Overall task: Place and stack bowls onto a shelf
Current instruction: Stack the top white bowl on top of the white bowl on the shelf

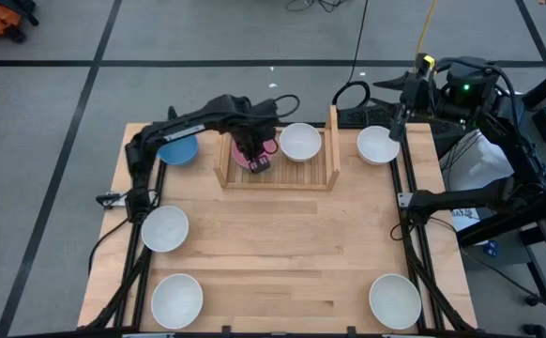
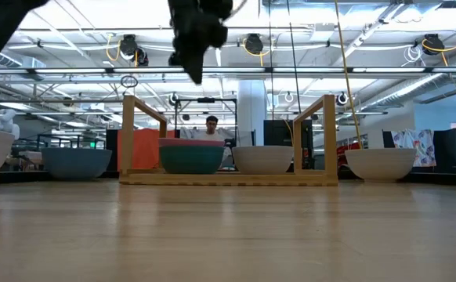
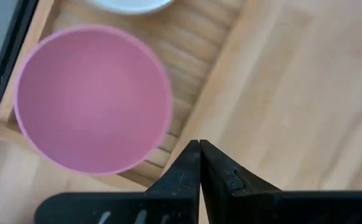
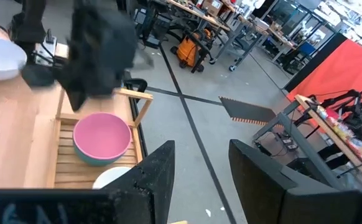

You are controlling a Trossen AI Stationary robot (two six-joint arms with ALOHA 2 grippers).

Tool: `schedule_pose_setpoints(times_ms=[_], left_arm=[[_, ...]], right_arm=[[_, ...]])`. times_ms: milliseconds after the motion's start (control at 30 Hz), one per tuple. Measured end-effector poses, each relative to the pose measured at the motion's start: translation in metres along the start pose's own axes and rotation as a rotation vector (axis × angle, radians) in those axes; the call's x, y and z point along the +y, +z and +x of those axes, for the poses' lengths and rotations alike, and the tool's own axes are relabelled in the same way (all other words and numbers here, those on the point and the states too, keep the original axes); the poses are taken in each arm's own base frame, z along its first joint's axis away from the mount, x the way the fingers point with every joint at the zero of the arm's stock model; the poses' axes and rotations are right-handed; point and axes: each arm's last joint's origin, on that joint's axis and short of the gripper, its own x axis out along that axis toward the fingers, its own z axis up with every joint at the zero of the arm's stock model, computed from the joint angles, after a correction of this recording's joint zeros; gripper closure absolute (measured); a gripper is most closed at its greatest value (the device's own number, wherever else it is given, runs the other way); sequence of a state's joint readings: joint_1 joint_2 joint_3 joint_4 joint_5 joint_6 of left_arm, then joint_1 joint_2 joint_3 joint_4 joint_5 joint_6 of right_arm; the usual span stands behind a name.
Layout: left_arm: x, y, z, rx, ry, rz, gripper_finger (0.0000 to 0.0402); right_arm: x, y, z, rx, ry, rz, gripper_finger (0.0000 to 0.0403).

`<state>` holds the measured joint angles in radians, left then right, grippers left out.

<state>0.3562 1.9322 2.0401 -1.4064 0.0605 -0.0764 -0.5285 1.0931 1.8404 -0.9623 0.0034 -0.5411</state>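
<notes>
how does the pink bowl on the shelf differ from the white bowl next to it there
The pink bowl sits stacked on a teal bowl; the white bowl rests directly on the shelf. Pink is at the left end, white mid-shelf. The left gripper hovers over pink, not white. Both are upright, alike in size.

The scene is bright and evenly lit from ceiling lamps, which show glare in the low view. Shadows on the table are soft and weak. In the left wrist view the pink bowl is blurred. In the right wrist view the left arm is smeared.
</notes>
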Motion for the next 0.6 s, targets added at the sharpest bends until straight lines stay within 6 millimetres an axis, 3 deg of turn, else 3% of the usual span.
schedule_pose_setpoints(times_ms=[300, 600], left_arm=[[-0.013, -0.034, -0.079, -0.225, -0.031, 0.042, 0.0396], [-0.015, -0.065, -0.126, -0.361, -0.046, 0.022, 0.0396]], right_arm=[[0.006, -0.013, -0.002, 0.157, 0.026, 0.001, 0.0257], [0.016, -0.036, -0.010, 0.456, 0.008, 0.201, 0.0257]])
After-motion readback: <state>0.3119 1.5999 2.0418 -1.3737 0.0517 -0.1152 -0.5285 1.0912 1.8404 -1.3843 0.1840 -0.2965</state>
